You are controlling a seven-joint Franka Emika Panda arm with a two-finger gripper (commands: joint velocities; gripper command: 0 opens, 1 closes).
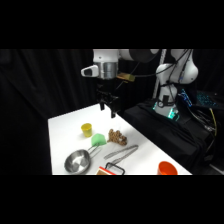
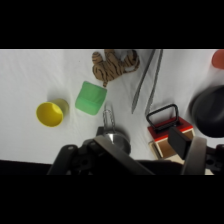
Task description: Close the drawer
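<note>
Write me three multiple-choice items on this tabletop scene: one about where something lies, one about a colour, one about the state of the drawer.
1. In the wrist view, what lies between the striped toy tiger and the drawer?
A. the yellow cup
B. the metal tongs
C. the green cup

2. What colour is the cup standing beside the green cup?
A. yellow
B. blue
C. black

3. How does the drawer stand?
A. pushed fully shut
B. pulled open, its inside showing
C. lifted off the table

Answers:
1. B, the metal tongs run down the table between the tiger and the drawer.
2. A, the yellow cup stands upright next to the green one.
3. B, the pale inside shows behind the black loop handle; the gripper hangs well above the table.
</note>
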